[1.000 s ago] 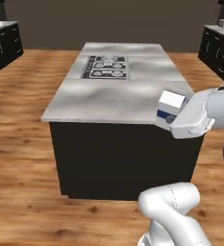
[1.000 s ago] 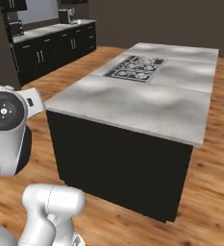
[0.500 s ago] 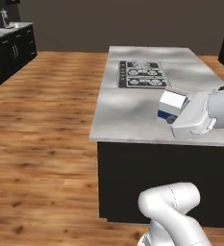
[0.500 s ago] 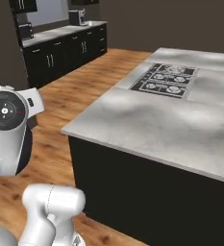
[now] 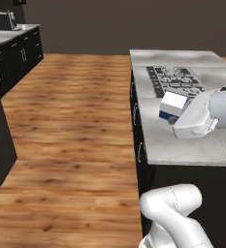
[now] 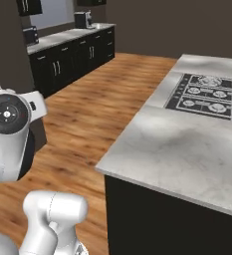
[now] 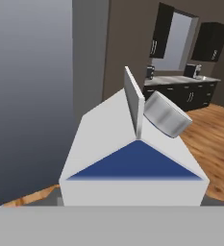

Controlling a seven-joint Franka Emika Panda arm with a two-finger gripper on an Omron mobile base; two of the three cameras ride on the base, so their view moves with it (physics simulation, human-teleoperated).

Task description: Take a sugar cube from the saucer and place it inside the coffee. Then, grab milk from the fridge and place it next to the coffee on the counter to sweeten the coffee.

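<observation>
Up at the end of the arm, the milk (image 5: 173, 105) sits tilted in the gripper (image 5: 182, 118), carried in the air in front of the grey island. Fingers are hidden behind the carton, so the grip width can't be told. Close up, milk's gable top (image 7: 132, 149) and grey cap (image 7: 167, 114) face the hand camera. Wood floor (image 5: 71, 126) lies left; the marbled counter (image 6: 62, 37) with black cabinets (image 6: 72, 62) stands far off.

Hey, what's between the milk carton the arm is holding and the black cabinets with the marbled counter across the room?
In the left base view, only bare wooden floor lies between the milk and the counter.
</observation>
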